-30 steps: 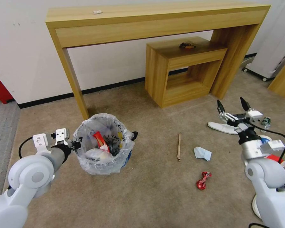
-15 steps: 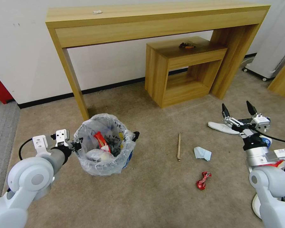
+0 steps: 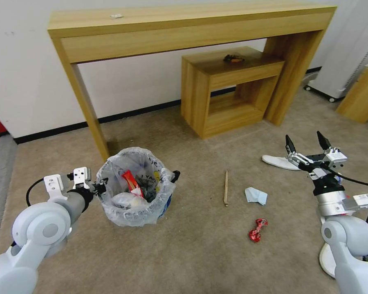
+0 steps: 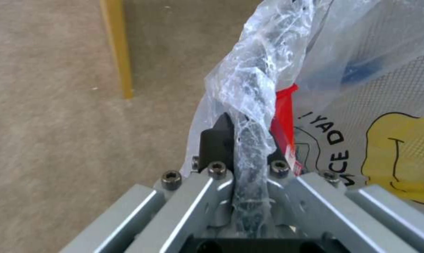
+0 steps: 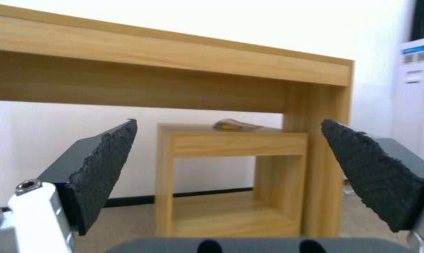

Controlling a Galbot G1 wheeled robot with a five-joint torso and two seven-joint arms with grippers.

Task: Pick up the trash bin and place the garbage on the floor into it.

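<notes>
I take the trash bin (image 3: 135,188) as my landmark. It sits on the beige carpeted floor (image 3: 192,253), just in front of the left leg of the tall wooden counter (image 3: 184,28), lined with a crinkled white bag folded over its rim. My left gripper (image 3: 99,187) is at the bin's left side, clamped tight on the bagged rim; in the left wrist view the plastic (image 4: 249,105) is bunched between the closed fingers. I judge this hold is there so the bin can be carried along to the litter. The bin already holds scraps, including a red wrapper (image 3: 129,179).

To the right of the bin, apart from it, lie a thin stick (image 3: 225,188), then a crumpled pale tissue (image 3: 256,195), and nearer to me a twisted red wrapper (image 3: 255,230). Farthest right lies a white slipper (image 3: 280,162). My right gripper (image 3: 308,143) hovers just beside the slipper, raised off the floor, jaws spread wide and holding nothing; I judge it is ready for a pick.

The carpet between the bin and the litter is bare, giving open room. Behind the litter stands a low wooden shelf unit (image 3: 229,90) under the counter, an edge to stay clear of.
</notes>
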